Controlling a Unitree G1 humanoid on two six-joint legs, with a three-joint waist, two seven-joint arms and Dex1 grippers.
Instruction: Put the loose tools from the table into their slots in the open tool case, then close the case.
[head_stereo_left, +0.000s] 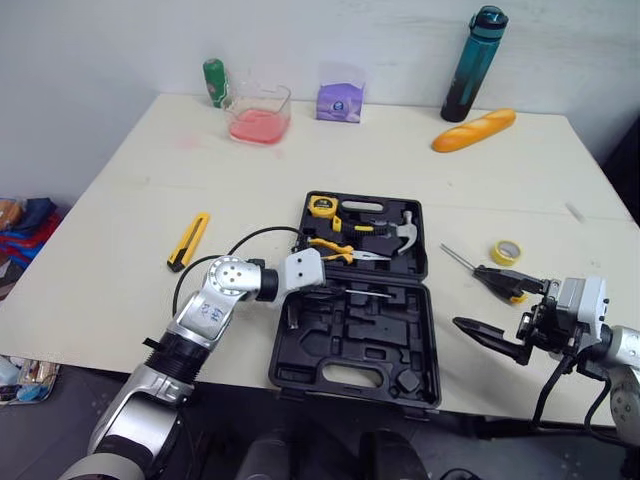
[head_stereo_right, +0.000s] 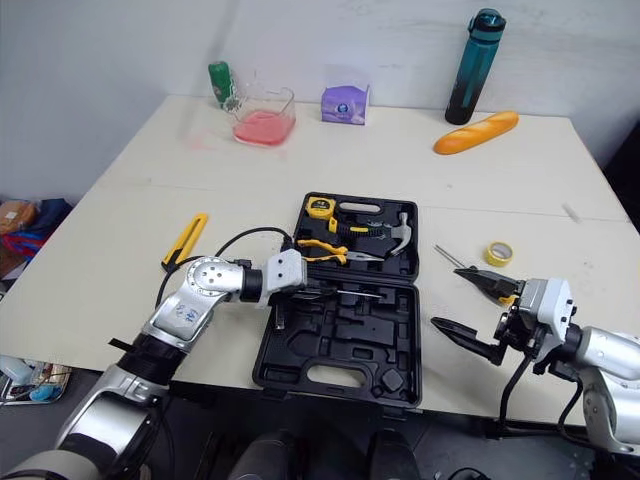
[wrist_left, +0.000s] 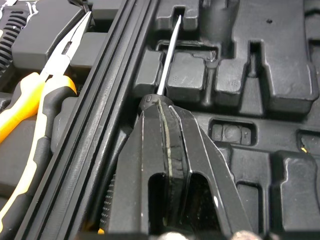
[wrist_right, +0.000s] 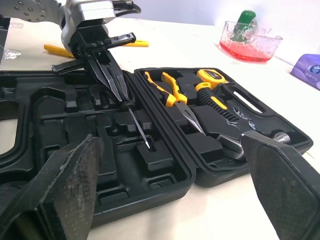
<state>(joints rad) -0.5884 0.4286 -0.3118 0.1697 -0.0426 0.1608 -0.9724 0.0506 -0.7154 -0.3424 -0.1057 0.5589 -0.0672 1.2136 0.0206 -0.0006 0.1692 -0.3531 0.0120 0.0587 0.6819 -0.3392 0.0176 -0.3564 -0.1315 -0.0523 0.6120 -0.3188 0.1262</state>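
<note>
Holding a thin screwdriver by its handle, fingers closed tight, my left gripper lines the shaft up with a moulded slot in the tool case's near half; the shaft runs straight ahead of the tips. My right gripper hangs wide open, empty, beside the case

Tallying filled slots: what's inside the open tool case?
Far half: tape measure, pliers, hammer. Near half: a screwdriver gripped by the left end effector, visible slots bare. The end effector covers the screwdriver's handle and slots beneath.
</note>
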